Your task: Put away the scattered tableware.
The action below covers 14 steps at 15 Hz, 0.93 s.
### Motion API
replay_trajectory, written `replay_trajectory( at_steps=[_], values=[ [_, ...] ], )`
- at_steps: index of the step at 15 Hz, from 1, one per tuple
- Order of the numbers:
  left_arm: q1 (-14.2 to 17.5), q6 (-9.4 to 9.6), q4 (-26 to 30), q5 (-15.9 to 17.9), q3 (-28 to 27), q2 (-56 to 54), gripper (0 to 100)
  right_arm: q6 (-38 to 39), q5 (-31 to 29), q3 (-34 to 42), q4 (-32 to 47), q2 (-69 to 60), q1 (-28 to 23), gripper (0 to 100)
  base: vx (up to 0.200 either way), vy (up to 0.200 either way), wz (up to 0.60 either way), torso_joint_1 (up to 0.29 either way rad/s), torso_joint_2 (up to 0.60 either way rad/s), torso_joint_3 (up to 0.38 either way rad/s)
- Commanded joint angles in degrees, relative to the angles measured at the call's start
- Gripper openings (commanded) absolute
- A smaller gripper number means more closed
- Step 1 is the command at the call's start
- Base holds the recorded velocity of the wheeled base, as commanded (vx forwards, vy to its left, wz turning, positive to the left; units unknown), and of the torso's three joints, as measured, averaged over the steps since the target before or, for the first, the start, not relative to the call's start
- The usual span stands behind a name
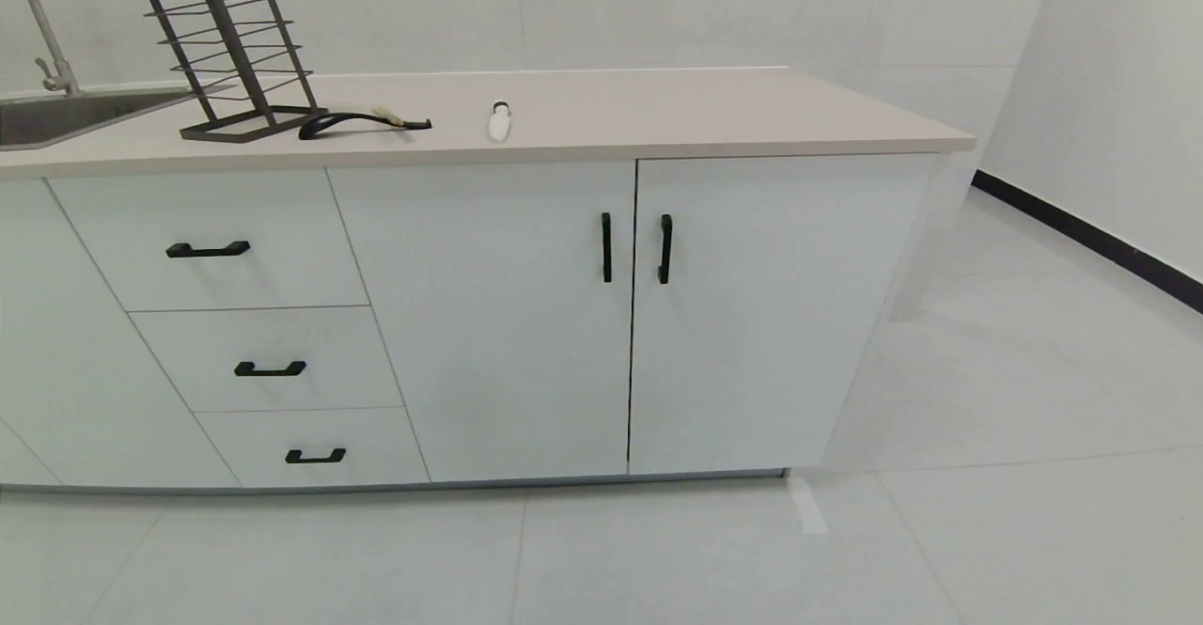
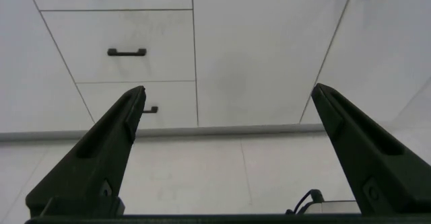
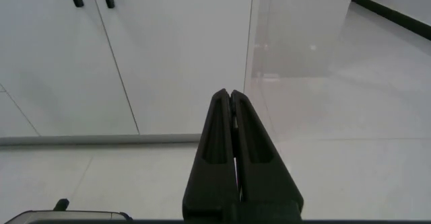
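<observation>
I'm reading no text, label, brand or number right now; the cabinet doors, drawers and countertop look plain to me.

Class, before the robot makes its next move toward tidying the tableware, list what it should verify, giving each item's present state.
1. Left gripper open and empty: ok.
2. Right gripper open for grasping: not ok, shut.
3. Black spoon lying free on the countertop beside the rack: ok.
4. White utensil apart from the spoon: ok.
5. Grippers up at countertop level: not ok, both face the lower cabinet fronts.
</observation>
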<state>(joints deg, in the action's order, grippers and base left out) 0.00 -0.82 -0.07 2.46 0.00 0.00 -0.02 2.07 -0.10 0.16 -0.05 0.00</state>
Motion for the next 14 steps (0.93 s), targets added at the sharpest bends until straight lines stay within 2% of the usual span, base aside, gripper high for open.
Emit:
replay_trajectory(
  at_steps=[1,9,10,14],
  values=[
    [0.0,0.03,0.0,0.0,0.0,0.0,100,0.0,0.0,0.0,-0.1,0.1,0.0,0,0.2,0.2,0.0,0.002,0.0,0.002],
    [0.0,-0.24,-0.1,-0.2,0.0,0.0,100,0.1,0.0,0.0,0.0,0.1,0.0,0,0.2,0.2,0.0,0.004,0.0,0.0],
    [0.0,-0.24,-0.1,-0.2,0.0,0.0,100,0.1,0.0,0.0,-0.1,0.1,-0.1,0,0.2,0.2,0.6,-0.002,0.0,0.002],
    [0.0,-0.24,-0.1,-0.4,0.0,0.0,100,0.1,-0.1,0.0,-0.1,0.1,-0.1,0,0.0,0.0,0.6,0.005,0.0,0.001]
  ],
)
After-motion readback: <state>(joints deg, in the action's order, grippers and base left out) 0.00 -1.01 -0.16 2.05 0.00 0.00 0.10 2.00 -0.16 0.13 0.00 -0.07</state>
